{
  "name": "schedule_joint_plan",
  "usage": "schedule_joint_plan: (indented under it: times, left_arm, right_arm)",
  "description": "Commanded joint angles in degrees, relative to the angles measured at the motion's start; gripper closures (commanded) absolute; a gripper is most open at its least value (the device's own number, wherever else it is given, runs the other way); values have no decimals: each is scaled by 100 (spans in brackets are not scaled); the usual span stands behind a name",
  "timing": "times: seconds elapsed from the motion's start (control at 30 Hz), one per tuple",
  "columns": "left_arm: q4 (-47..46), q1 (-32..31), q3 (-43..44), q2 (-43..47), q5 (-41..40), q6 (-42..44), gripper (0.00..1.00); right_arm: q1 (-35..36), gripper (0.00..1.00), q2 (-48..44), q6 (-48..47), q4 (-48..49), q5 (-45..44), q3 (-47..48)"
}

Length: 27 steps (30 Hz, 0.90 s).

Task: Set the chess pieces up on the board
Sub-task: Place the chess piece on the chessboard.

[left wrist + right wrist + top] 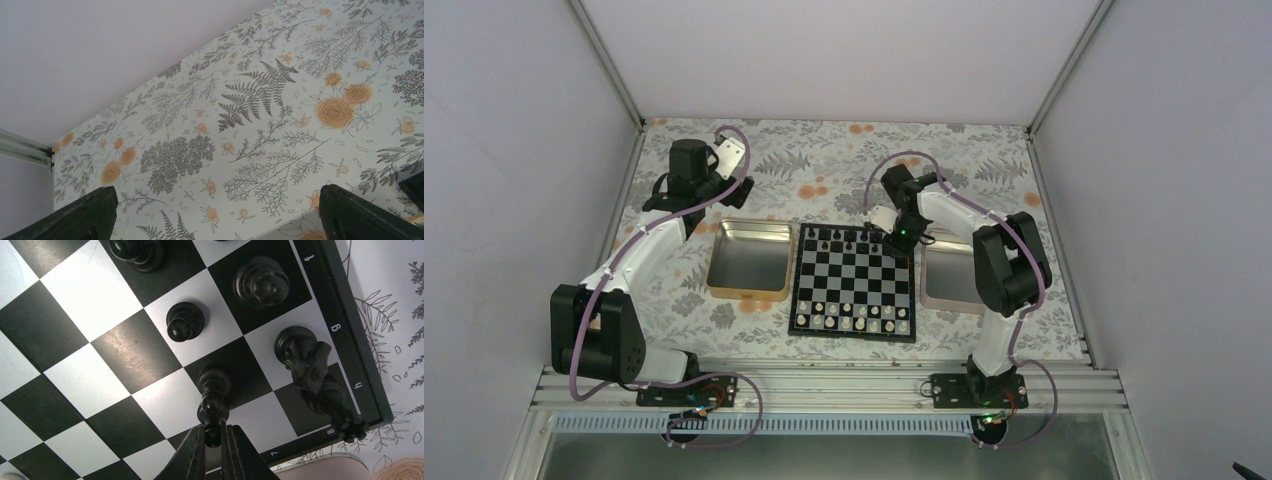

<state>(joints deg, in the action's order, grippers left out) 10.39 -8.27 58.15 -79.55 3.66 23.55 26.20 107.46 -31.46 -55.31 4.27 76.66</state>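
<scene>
Pieces (262, 280), glossy black and lathe-turned, stand one to a square at the far right corner of the board (125, 347). I see the right gripper (213, 432) clamped on the round head of a pawn (214, 385), which is upright over the corner of a black square near the carved knight (302, 357). The board is smooth with a dark lettered border and lies on a floral cloth (260, 100). The left gripper (215, 212) hangs over that cloth, jaws wide apart.
</scene>
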Motion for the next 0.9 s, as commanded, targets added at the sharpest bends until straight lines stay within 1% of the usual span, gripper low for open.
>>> schedule_joint_plan:
  times: [0.0,0.33,0.6,0.87]
  left_arm:
    - [-46,-25,3,37,73,46,0]
    - [-47,-26,3,23,73,44,0]
    - [-46,-26,9,21,79,44,0]
    - [-44,-25,1,12,74,44,0]
  right_arm:
    - [26,91,10,-26,-101,5,0]
    - [20,96,-100,-35,-235,-80,-135]
    - [2,96,-209,-4,-246,-199,-267]
    - [-230,95,-180,11,-167,-416,-161]
